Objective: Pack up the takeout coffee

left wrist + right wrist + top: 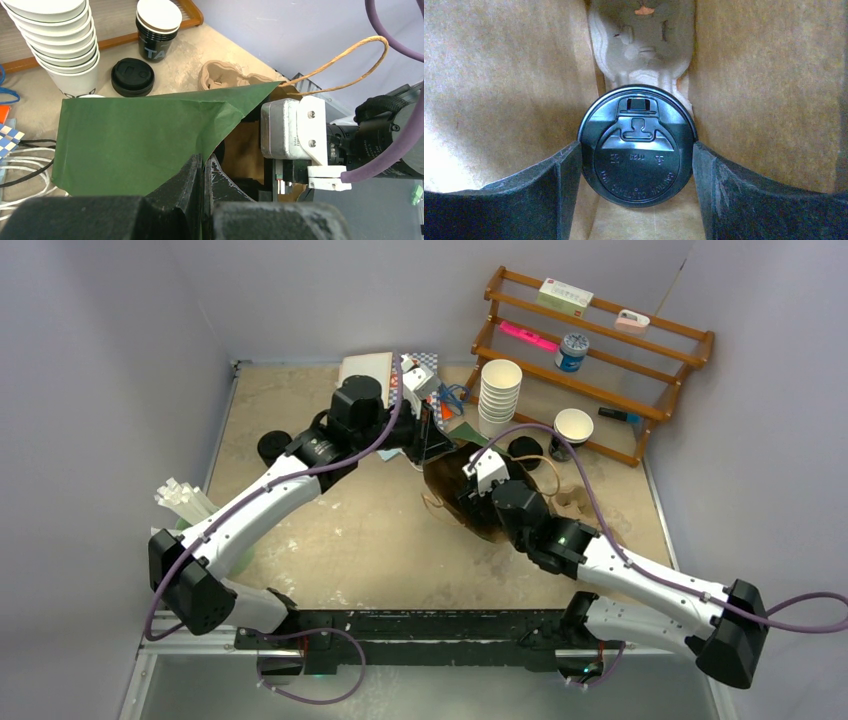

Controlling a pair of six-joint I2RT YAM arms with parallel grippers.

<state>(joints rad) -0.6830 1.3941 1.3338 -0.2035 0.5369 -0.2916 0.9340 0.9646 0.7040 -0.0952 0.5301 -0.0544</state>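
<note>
We judge that the placing step is in hand: the takeout coffee (638,167) is already inside the paper bag (135,135), which lies near the middle of the table (370,540). The right gripper (637,152) reaches into the mouth of the bag. Its two fingers press on both sides of the cup's black lid, so it is grasping the cup. Only the lid shows; the body of the cup is hidden under it. Beyond the lid we see a moulded pulp carrier (639,45), but we cannot tell if the cup sits in it. The left gripper (204,167) is clenched on the green edge of the bag and holds the mouth open.

The next move, we think, calls for seating the cup upright on a firm base. After that the fingers should loosen and the right arm should draw straight out without dragging the bag's wall.

The table is a sandy, scuffed board between plain grey walls (100,390). At its far right corner stands a wooden rack (487,312), with a stack of white cups (498,395) and a loose black lid (522,448) near it. White straws (185,502) stand at the left edge.
</note>
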